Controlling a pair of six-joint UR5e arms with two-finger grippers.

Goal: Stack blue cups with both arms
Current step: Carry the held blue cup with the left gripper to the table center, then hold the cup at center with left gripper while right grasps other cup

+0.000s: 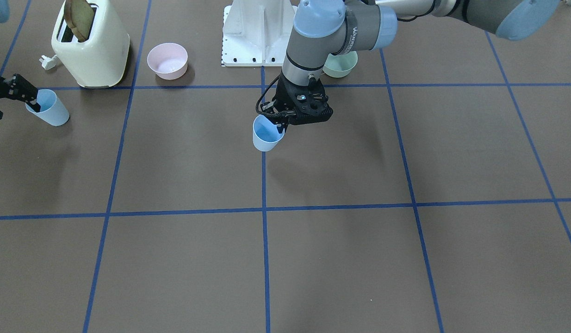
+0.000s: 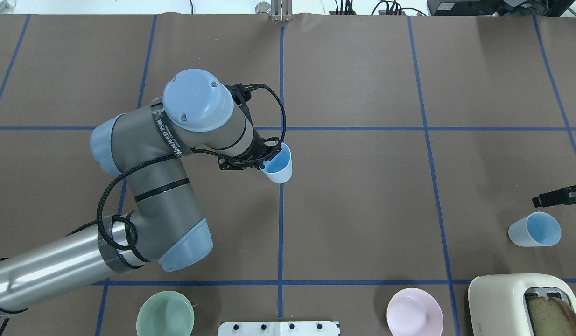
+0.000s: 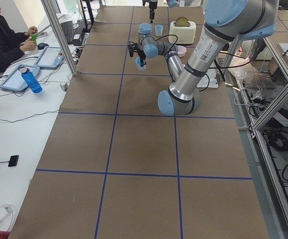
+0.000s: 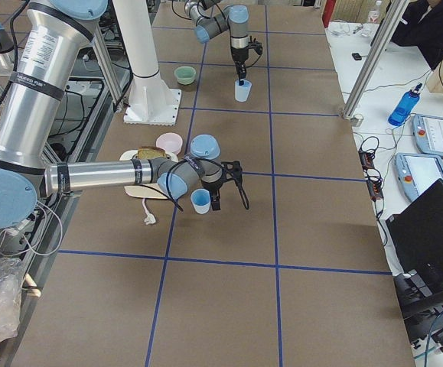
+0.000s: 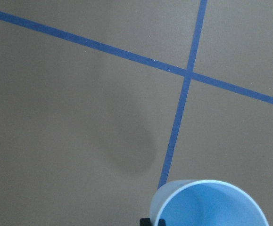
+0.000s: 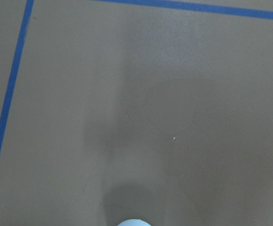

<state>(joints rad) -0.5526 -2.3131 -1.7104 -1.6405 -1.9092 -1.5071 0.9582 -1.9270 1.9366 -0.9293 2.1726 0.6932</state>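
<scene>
My left gripper (image 1: 281,124) is shut on the rim of one blue cup (image 1: 267,134), which hangs upright a little above the table's middle. That cup also shows in the overhead view (image 2: 277,164) and at the bottom of the left wrist view (image 5: 211,205). The second blue cup (image 2: 535,229) is upright near the toaster; it also shows in the front view (image 1: 48,107). My right gripper (image 1: 33,102) reaches in from the frame edge with a fingertip at that cup's rim. It is open and does not grip the cup. The right wrist view shows only a sliver of the cup (image 6: 132,222).
A cream toaster (image 1: 91,46) with a slice of bread stands close to the second cup. A pink bowl (image 1: 167,60) and a mint-green bowl (image 2: 165,313) sit on either side of the white pedestal base (image 1: 255,32). Blue tape lines divide the brown table.
</scene>
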